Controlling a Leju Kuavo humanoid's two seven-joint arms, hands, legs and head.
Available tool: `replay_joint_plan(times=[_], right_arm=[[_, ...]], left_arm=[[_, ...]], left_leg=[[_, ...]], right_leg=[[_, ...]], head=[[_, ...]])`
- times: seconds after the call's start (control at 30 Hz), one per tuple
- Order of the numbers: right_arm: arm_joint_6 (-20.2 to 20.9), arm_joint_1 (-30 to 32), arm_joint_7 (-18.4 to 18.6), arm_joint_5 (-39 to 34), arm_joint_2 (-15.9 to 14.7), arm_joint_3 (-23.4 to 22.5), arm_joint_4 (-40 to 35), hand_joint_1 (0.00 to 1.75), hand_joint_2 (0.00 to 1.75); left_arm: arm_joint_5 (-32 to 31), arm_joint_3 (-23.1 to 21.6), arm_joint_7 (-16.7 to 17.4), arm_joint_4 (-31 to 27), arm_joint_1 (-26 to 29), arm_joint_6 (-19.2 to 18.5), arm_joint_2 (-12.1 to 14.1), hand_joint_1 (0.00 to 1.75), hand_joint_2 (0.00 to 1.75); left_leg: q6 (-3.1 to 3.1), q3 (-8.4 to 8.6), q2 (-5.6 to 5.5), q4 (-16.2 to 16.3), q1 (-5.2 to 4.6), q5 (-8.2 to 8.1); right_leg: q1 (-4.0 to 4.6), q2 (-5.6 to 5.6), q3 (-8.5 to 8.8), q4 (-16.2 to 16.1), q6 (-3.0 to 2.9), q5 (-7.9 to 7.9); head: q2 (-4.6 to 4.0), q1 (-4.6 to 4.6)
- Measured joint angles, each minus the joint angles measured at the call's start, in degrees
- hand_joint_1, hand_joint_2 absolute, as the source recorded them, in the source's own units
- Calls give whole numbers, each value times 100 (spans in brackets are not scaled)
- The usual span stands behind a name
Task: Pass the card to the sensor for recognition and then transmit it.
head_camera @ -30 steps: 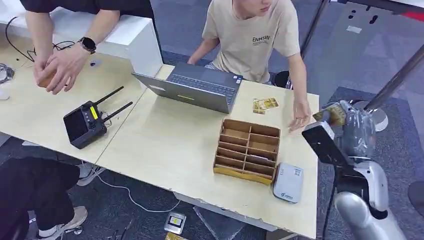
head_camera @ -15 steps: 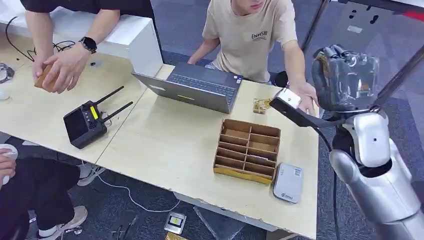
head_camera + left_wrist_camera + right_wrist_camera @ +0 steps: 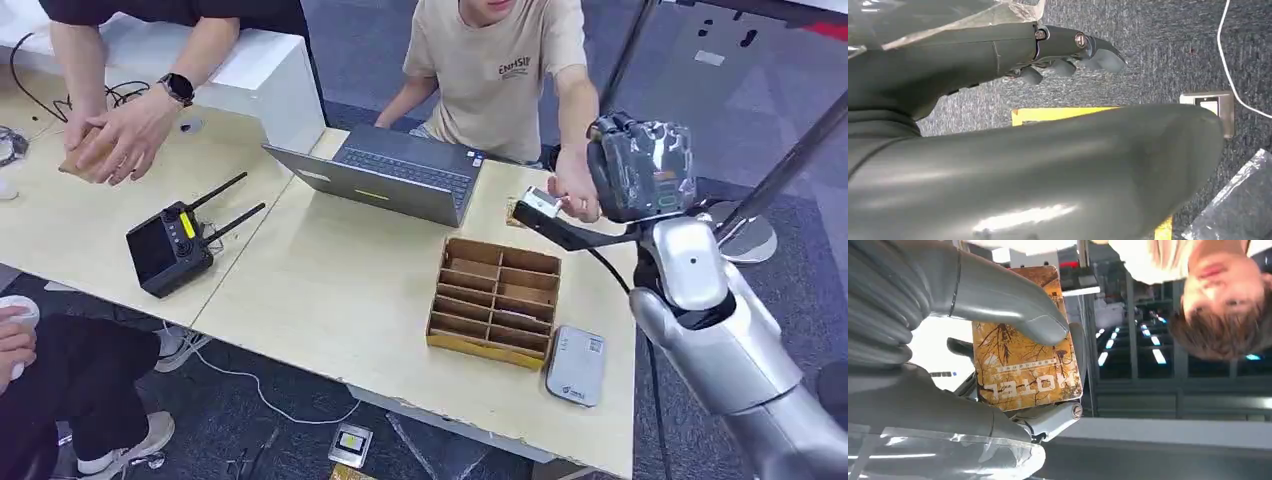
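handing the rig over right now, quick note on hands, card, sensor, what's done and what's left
Right hand: raised over the table's far right side, holding the card, thumb pressed on its face.
Left hand: hanging over the carpet, holding nothing, fingers open and extended.
Sensor: grey pad at the near table edge, beside the wooden divider tray; nothing on it.
Done: card is in hand.
Left: bring the card to the sensor, then pass it on.

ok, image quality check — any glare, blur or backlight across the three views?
Head view: even light, sharp, right hand under glossy plastic wrap. Right wrist view: card sharp, blown-out white patch behind it. Left wrist view: left hand close, its grey cover soft with a bright sheen.
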Motion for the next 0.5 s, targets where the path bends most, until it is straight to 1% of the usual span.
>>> replay_joint_plan(times=[0.23,0.5], right_arm=[[2,13,68,-173,-85,37,166,175,175],[2,125,118,-260,-223,24,170,175,175]], left_arm=[[-68,-77,0,0,-27,-7,-9,0,0],[-87,-114,0,0,-53,28,-33,0,0]], left_leg=[[0,1,1,1,0,0],[0,0,1,1,0,0]], right_leg=[[0,1,-2,0,0,0],[0,1,-2,-1,0,0]], head=[[0,0],[0,0]])
